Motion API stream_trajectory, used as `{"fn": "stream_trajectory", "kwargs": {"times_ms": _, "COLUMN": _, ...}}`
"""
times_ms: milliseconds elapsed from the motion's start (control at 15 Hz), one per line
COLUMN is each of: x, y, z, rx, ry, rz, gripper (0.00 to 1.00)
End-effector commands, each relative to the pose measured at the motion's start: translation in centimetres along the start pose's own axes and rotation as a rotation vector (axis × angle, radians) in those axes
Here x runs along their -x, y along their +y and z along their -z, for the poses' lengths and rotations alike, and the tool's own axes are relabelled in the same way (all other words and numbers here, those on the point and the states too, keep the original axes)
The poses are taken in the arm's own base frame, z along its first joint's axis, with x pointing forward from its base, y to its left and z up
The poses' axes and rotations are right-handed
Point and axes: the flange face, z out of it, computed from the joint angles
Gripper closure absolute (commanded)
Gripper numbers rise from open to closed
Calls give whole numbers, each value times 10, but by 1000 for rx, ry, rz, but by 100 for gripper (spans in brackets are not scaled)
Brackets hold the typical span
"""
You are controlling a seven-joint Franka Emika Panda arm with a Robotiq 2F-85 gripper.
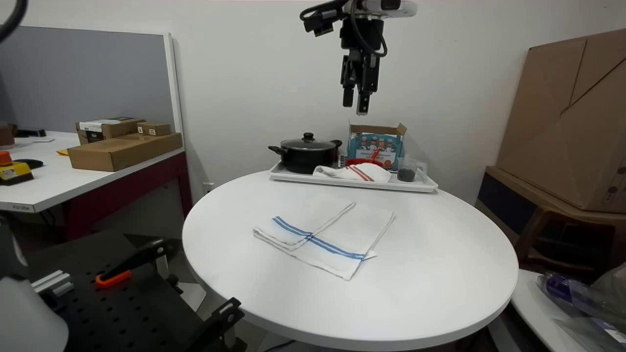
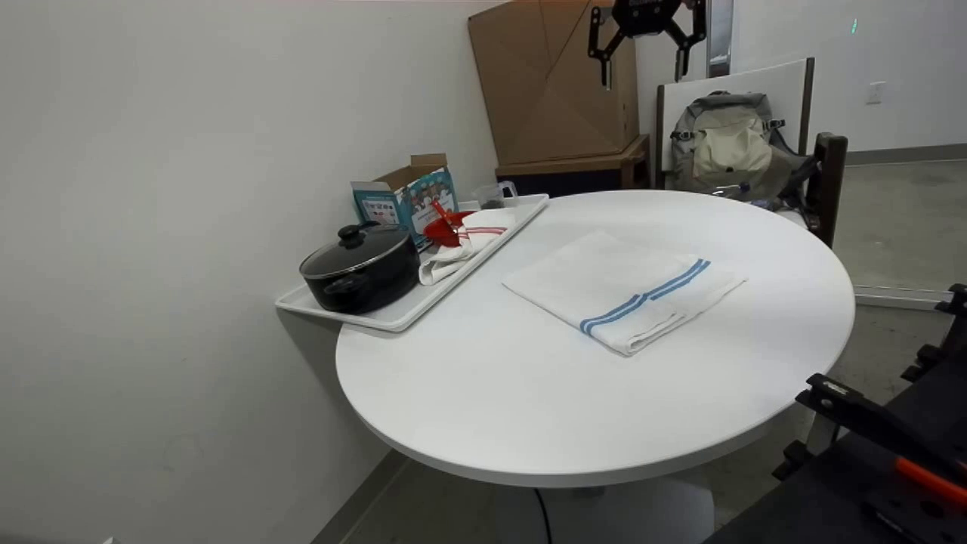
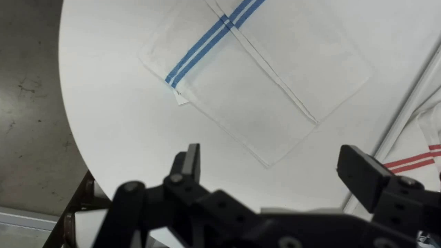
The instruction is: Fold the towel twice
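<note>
Our gripper (image 2: 644, 79) hangs spread wide, holding nothing; well below it, the towel (image 1: 359, 230) lies on the table (image 1: 430, 283). We judge at least one fold made; whether the second is done or left, we cannot tell.

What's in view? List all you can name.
Table: 1, white, centre
Towel: 1, white, blue stripes, on table
Tray: 1, white, on table
Pot: 1, black, on tray
Cloth: 1, white, red stripes, on tray
Bowl: 1, red, on tray
Cup: 1, clear, on tray
Box: 1, blue, on tray
Desk: 1, white, near table
Cartons: 3, brown, on desk
Board: 1, black, near table
Big carton: 1, brown, near table
Chair: 1, brown, near table
Backpack: 1, greyish, on chair
Fingers: 2, black, open above table
</note>
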Motion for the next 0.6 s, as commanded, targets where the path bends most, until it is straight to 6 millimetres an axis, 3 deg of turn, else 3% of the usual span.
{"fn": "stream_trajectory", "kwargs": {"times_ms": 0, "x": -2, "y": 16, "z": -24, "rx": -47, "ry": -9, "rz": -51, "gripper": 0}}
{"fn": "stream_trajectory", "kwargs": {"times_ms": 533, "x": 4, "y": 86, "z": -115, "rx": 14, "ry": -11, "rz": -90, "gripper": 0}}
